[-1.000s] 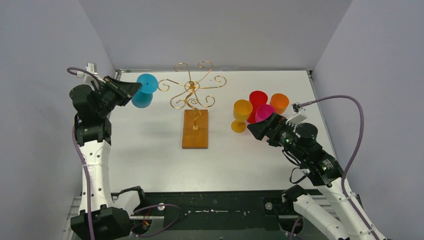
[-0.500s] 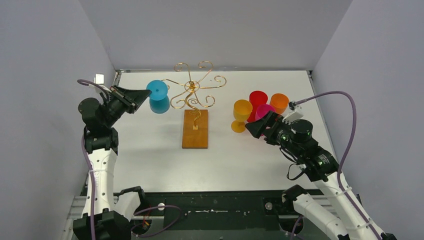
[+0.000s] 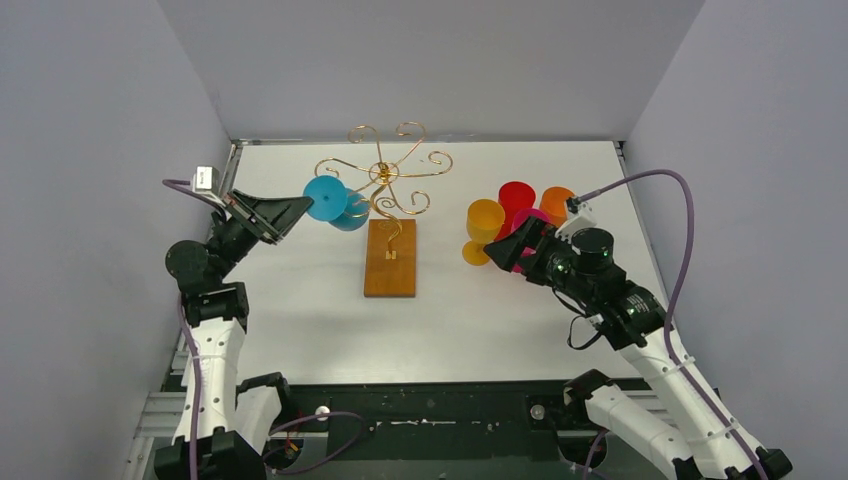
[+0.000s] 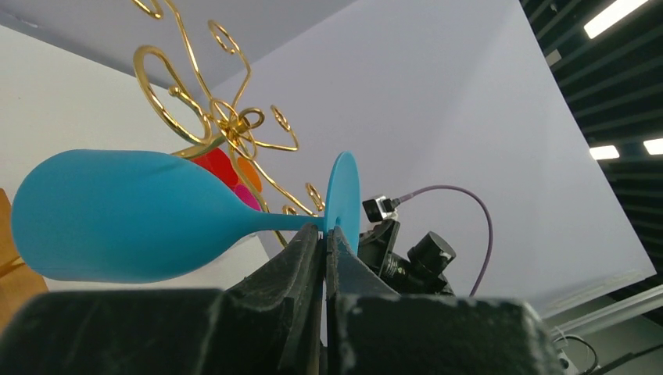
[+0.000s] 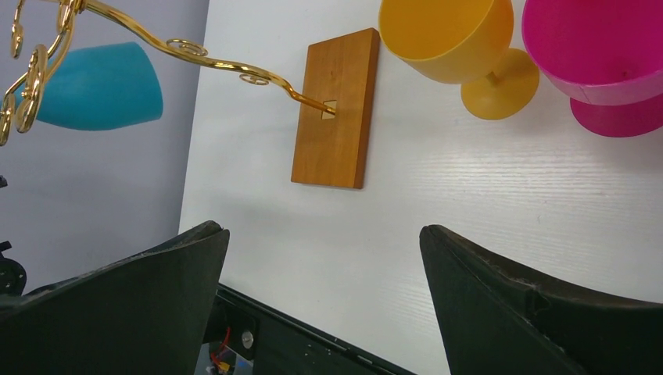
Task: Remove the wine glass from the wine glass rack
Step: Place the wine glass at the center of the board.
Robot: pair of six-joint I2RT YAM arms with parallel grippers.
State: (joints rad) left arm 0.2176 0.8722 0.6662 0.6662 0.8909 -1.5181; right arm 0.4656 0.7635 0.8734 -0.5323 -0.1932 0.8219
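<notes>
The gold wire wine glass rack stands on its wooden base at mid table. My left gripper is shut on the stem of a blue wine glass, right by the foot. The glass hangs upside down, tilted, in the air, its bowl against the rack's left scroll arms; whether they touch I cannot tell. In the left wrist view the fingertips pinch the stem next to the foot of the blue wine glass, with the rack's wire behind. My right gripper is open and holds nothing.
Several plastic wine glasses stand upright in a cluster right of the rack: yellow-orange, red, orange and pink, just ahead of the right gripper. Grey walls enclose the table on three sides.
The left arm has carried the blue glass from the back left corner rightward to the rack's left arms. The right gripper has crept slightly toward the cluster of glasses, still open.
</notes>
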